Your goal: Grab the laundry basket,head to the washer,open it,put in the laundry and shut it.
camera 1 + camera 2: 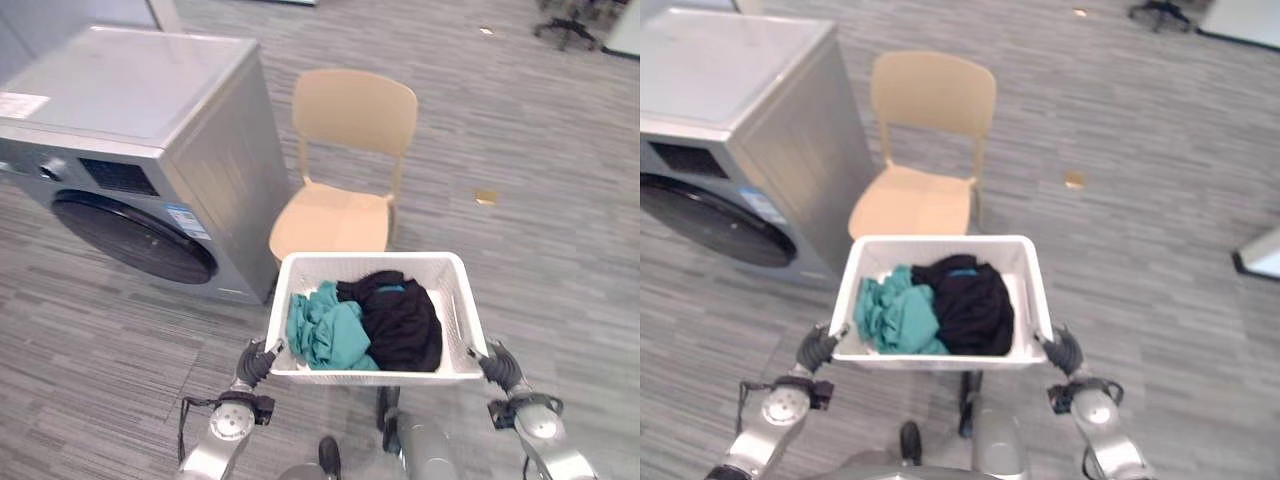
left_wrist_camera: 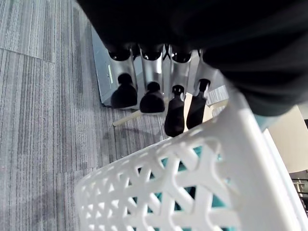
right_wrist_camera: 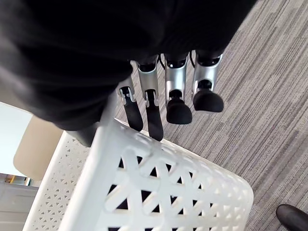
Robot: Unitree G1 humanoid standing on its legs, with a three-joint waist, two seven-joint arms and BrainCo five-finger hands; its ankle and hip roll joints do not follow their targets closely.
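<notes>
I carry a white laundry basket (image 1: pixel 370 262) between both hands, low in front of me. Inside lie a teal garment (image 1: pixel 325 332) on the left and a black garment (image 1: pixel 402 318) on the right. My left hand (image 1: pixel 256 364) grips the basket's near left corner, its fingers (image 2: pixel 153 98) curled down over the rim of the lattice wall (image 2: pixel 183 185). At the near right corner my right hand (image 1: pixel 500 368) holds on the same way, fingers (image 3: pixel 178 108) bent against the wall (image 3: pixel 159 192). The grey washer (image 1: pixel 130 140) stands ahead on the left, its round dark door (image 1: pixel 130 238) shut.
A beige chair (image 1: pixel 340 215) stands directly beyond the basket, right beside the washer. A small tan object (image 1: pixel 486 198) lies on the grey carpet to the right. An office chair base (image 1: pixel 565 25) is far back right, and a white furniture edge (image 1: pixel 1265 255) sits at the right.
</notes>
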